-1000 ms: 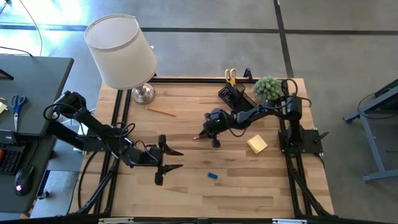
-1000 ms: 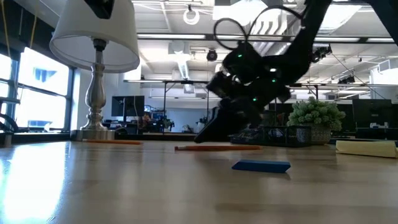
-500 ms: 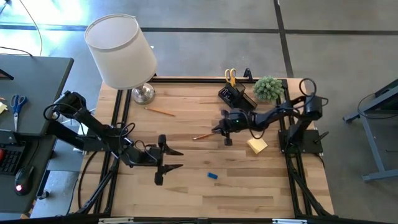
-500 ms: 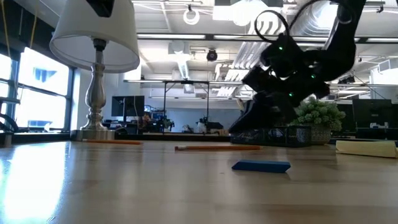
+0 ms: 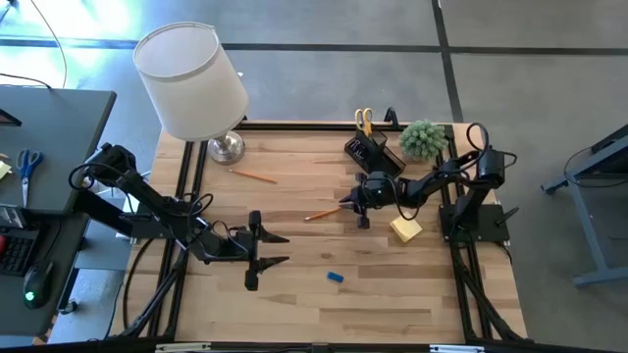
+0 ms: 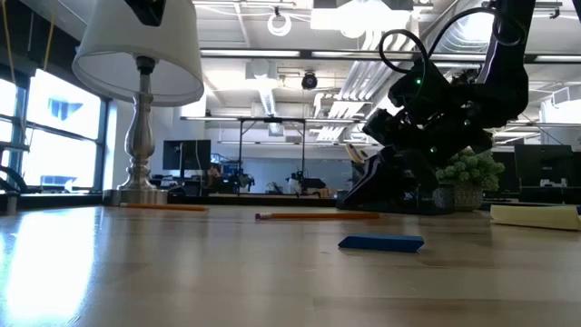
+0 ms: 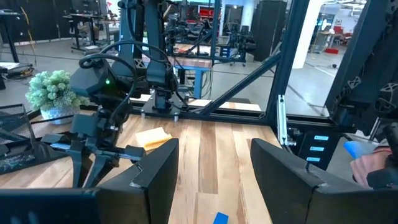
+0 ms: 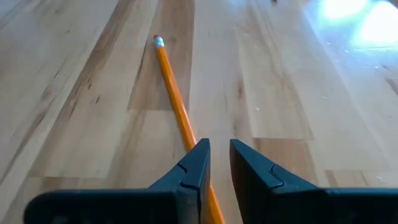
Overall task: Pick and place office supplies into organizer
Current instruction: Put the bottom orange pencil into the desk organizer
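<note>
An orange pencil lies flat on the wooden table, its eraser end pointing toward the table's left. My right gripper slants down low over its other end with a narrow gap between the fingertips and nothing in it; the pencil runs under one finger. A second pencil lies near the lamp. A blue eraser and a yellow sticky-note pad rest on the table. The black organizer holds yellow-handled scissors. My left gripper waits open at mid-left. My right gripper stands over the pencil's end, which passes under one finger, not between the two. Whether that finger touches the pencil I cannot tell. The fingers lie along the pencil, coming from the table's right and slanting down.
A white-shaded lamp stands at the far left corner and a small green plant beside the organizer at the far right. Bare wood lies between the two grippers and along the near edge. A desk with blue scissors stands beyond the table's left side.
My right gripper has drawn back toward the table's right edge along the pencil, staying low and tipping further down. The pencil has stayed where it was.
</note>
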